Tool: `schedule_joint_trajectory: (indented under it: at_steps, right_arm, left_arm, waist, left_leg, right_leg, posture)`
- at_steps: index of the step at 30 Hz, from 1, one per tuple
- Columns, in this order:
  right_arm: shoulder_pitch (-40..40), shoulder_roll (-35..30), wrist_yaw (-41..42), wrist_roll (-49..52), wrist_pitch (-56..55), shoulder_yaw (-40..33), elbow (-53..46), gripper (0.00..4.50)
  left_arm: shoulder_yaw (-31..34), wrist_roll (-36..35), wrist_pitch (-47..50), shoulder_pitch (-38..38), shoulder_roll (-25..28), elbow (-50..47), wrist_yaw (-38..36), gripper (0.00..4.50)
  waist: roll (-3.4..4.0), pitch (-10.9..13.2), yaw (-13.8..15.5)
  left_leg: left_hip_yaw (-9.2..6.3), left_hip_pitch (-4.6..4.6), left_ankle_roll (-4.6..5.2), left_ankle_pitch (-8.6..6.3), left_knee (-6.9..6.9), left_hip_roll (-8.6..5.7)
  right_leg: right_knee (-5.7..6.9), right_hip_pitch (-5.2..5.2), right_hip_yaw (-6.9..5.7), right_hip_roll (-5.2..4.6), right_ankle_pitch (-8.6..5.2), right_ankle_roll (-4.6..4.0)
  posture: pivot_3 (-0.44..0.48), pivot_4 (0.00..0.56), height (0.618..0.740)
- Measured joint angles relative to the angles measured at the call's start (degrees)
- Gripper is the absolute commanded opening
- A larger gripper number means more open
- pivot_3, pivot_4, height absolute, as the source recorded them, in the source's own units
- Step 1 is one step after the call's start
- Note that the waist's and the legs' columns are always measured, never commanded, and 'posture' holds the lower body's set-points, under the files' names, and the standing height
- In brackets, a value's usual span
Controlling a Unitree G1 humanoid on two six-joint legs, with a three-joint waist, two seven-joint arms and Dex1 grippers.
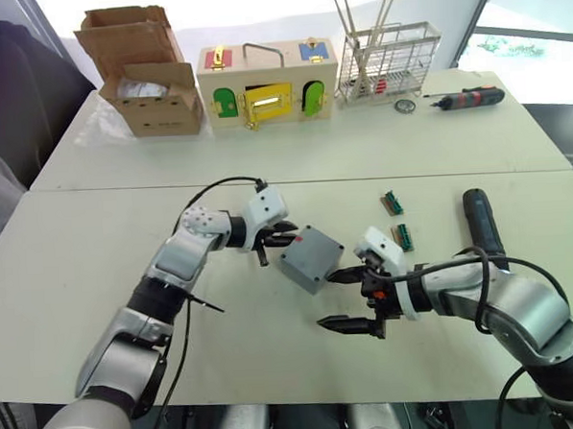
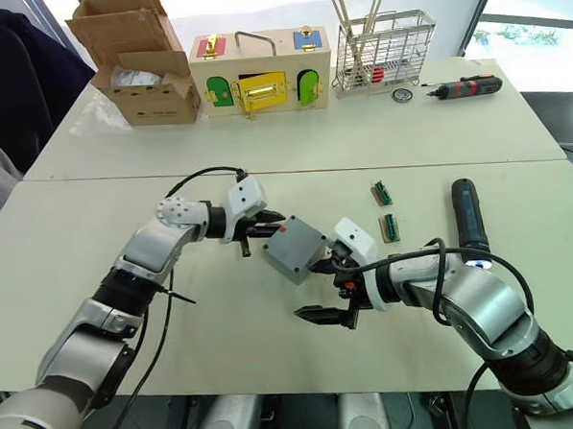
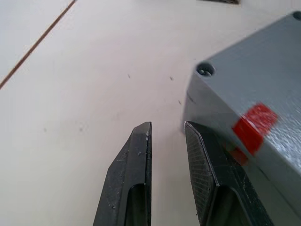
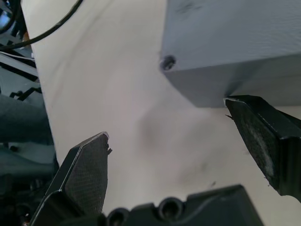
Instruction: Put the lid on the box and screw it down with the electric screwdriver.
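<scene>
There, just below the frame's middle, the box [image 1: 311,257] sat on the pale table [image 1: 95,234], its lid [image 3: 263,70] on top. The left gripper [image 1: 276,236], fingers nearly pressed together and holding nothing, touched the box's upper-left side by the red mark [image 3: 254,127]. The right gripper [image 1: 349,298] stood spread wide at the lower right, one fingertip [image 4: 256,127] against the box's edge. The electric screwdriver [image 1: 482,223] lay well apart at right, past two green connectors [image 1: 396,218].
</scene>
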Motion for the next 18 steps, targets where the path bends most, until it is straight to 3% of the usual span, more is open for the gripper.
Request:
schedule_joint_trajectory:
  at_steps: [3,8,15,18]
  right_arm:
    - [0.4,-3.4,0.0,-0.4,-0.3,-1.4,-0.5,4.47]
    - [-0.6,-10.9,2.6,-3.9,-5.2,-4.3,1.5,4.47]
    - [-5.0,-9.8,7.2,-13.1,-19.0,2.4,11.6,4.47]
    - [-7.7,-7.6,10.0,-16.4,-24.8,5.7,16.5,4.47]
  left_arm:
    - [0.0,1.8,-1.2,0.1,1.2,0.9,0.5,1.08]
    - [2.1,2.4,1.1,3.7,9.2,-5.5,-0.8,1.08]
    - [3.8,-3.8,11.4,13.7,15.9,-25.3,-6.6,1.08]
    - [3.2,-5.6,15.5,16.7,15.3,-30.5,-6.4,1.08]
  waist:
    - [0.00,0.0,0.0]
    - [0.00,0.0,-0.4]
    - [-0.03,0.0,-0.3]
    - [-0.02,0.0,-0.1]
  left_leg:
    - [0.02,-0.01,0.01,0.00,-0.01,-0.04]
    - [0.03,0.00,0.08,-0.05,-0.06,0.11]
    - [0.09,0.00,0.08,-0.05,-0.01,0.11]
    - [0.09,0.01,0.08,-0.05,0.00,0.10]
  right_leg:
    - [0.02,-0.05,0.00,0.01,0.00,0.00]
    - [0.05,-0.08,0.00,0.02,-0.01,0.01]
    - [0.02,-0.03,0.04,-0.01,-0.01,0.01]
    - [0.03,-0.04,0.05,-0.01,-0.01,0.01]
  posture:
    - [0.000,0.150,0.731]
    - [0.000,0.150,0.731]
    - [0.000,0.150,0.731]
    - [0.000,0.150,0.731]
